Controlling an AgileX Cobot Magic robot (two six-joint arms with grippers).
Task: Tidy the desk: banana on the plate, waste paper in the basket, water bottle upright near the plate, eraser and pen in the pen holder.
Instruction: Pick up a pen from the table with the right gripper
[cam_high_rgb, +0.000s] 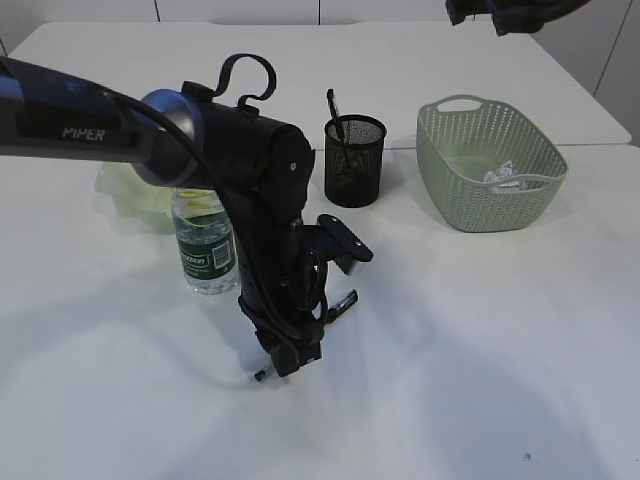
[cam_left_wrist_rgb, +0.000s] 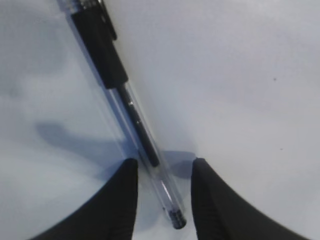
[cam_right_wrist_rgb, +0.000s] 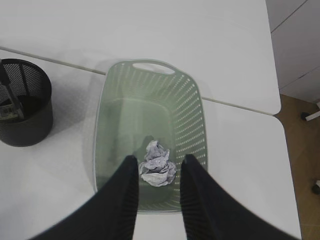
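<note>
Now the pen (cam_left_wrist_rgb: 125, 110) lies between the left tool's (cam_left_wrist_rgb: 162, 192) parted fingers.

The pen holder (cam_high_rgb: 354, 160) is set left of the basket (cam_high_rgb: 489, 165), in which waste paper (cam_right_wrist_rgb: 157, 165) lies; the water bottle (cam_high_rgb: 205, 240) stands farther left on the tabletop (cam_high_rgb: 480, 340).

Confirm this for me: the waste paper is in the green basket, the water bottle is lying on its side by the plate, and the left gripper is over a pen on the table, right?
Not quite. The water bottle stands upright, as the exterior view shows. The rest holds: the waste paper lies in the green basket, and the left gripper is open over the pen on the table.
</note>
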